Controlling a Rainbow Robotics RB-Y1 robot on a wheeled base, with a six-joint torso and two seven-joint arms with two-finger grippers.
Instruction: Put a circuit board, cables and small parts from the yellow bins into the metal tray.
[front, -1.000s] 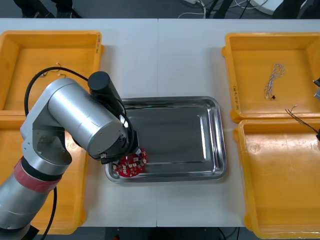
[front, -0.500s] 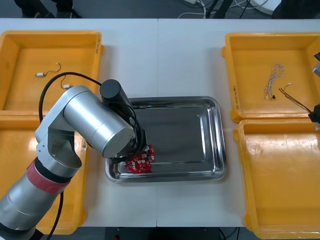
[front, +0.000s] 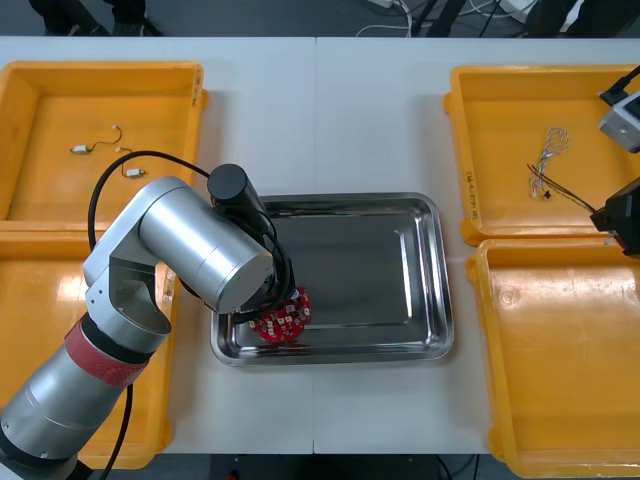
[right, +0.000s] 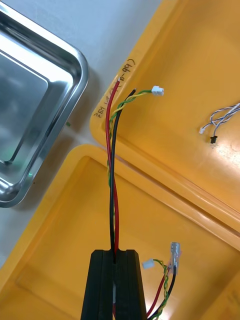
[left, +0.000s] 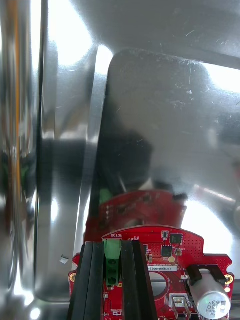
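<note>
Left jaws: pinched narrow on the green block (left: 112, 260) at the edge of the red board (left: 172, 250). Holds that board low over the tray (front: 438, 270), at its near left corner, beside the left wall. Reflection of board and jaws on the shiny tray floor just ahead. Contact between board and floor: cannot tell. Rest of the tray floor bare metal.

Right jaws: closed tight on a bundle of cables (right: 111, 165), red, black and a twisted yellow-green pair, pinched in the slit between the two black fingers. Hangs above the near right bin (right: 55, 220), close to the wall next to the far right bin (right: 200, 55). Cables out straight from the jaws, across both bin rims, toward the tray's corner; white plug (right: 158, 90) at the tip of the twisted pair, over the far right bin. Short tail of the same bundle just beside the fingers, ending in a metal terminal (right: 175, 248).

Farther out: blue-white cable (front: 547, 150) flat on the far right bin's floor, apart from the held bundle. In the far left bin (front: 40, 100), two small parts (front: 78, 149) with thin wires, near each other. All bins and tray on the white counter (front: 330, 120).
</note>
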